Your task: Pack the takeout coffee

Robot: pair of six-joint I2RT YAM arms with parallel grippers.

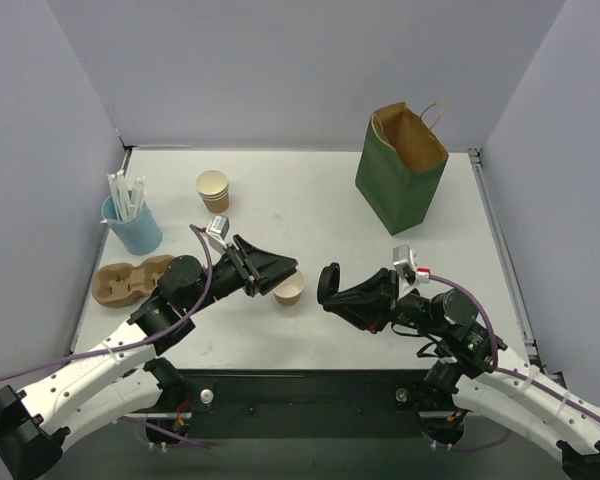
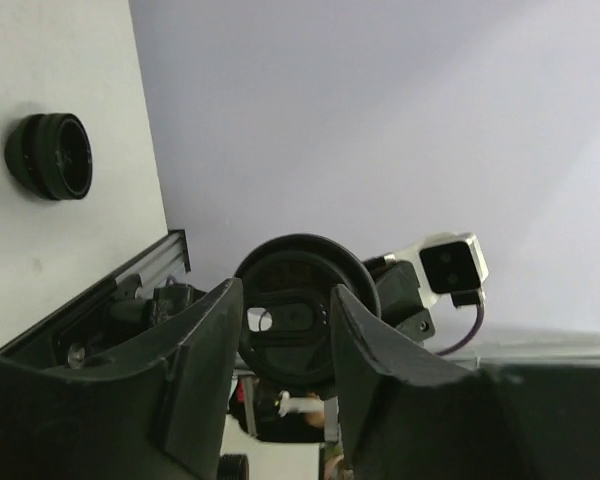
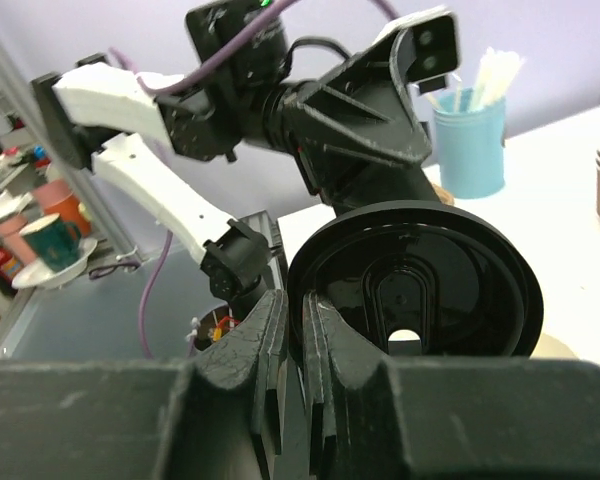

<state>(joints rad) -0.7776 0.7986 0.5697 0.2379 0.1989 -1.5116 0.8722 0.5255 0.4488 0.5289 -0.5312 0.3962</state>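
Currently pinching the black lid (image 3: 420, 280) by its rim with the right pincer (image 3: 298, 318), pads pressed together on the edge. Held upright and off the table (image 1: 310, 210), one flat face turned toward the left arm. Holding the left pincer (image 1: 286, 268) spread, fingers (image 2: 205, 350) well apart with nothing between them, pointed at that lid. So the takeout coffee in two parts: lid up in the right pincer, open paper cup (image 1: 290, 289) standing on the table well below the left pincer's tip, not touching it. Well apart at the far right, standing open, a green bag (image 1: 401, 170). Off to the left, a blue cup of white sticks (image 1: 135, 228), a brown cup carrier (image 1: 128, 280) and a stack of tan cups (image 1: 212, 187)
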